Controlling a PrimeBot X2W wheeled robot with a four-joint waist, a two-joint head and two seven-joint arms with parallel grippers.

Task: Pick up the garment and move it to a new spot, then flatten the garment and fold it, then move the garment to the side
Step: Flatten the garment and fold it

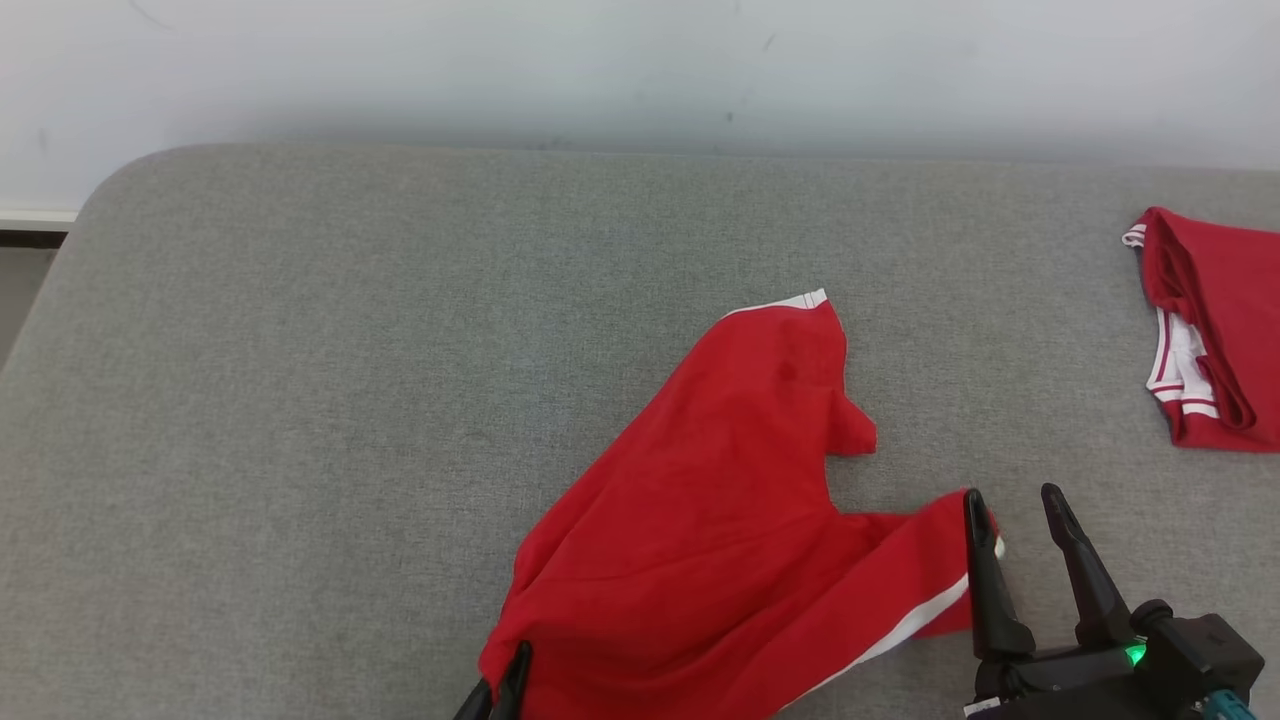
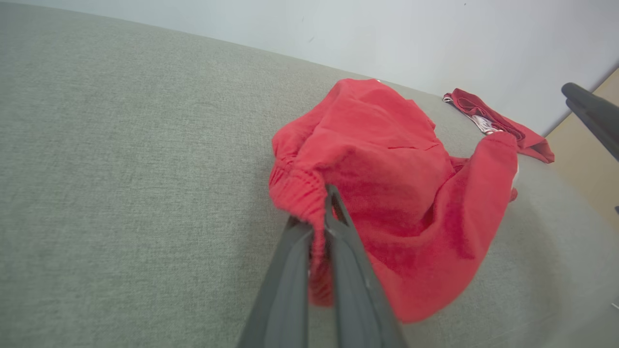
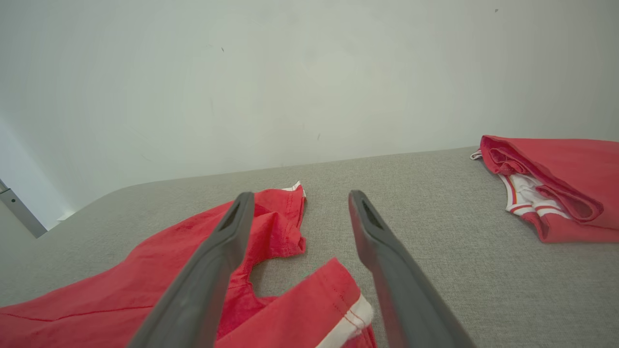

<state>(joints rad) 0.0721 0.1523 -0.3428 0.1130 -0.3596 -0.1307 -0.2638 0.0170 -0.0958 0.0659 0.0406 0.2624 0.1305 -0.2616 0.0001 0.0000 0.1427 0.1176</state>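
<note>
The garment [image 1: 720, 500] is a pair of red shorts with white side stripes, lying rumpled on the grey table [image 1: 350, 380]. My left gripper [image 1: 512, 668] sits at the bottom edge of the head view, shut on the garment's gathered near-left edge; the left wrist view shows red cloth [image 2: 387, 179] pinched between the two fingers [image 2: 338, 227]. My right gripper [image 1: 1012, 500] stands open at the garment's lower right leg end. In the right wrist view that white-trimmed leg hem [image 3: 333, 304] lies between and below the spread fingers [image 3: 227, 241], which do not hold it.
A second red garment with white and red trim [image 1: 1215, 330] lies folded at the table's far right edge. A pale wall [image 1: 640, 70] backs the table. Bare grey surface stretches across the left half and the far side.
</note>
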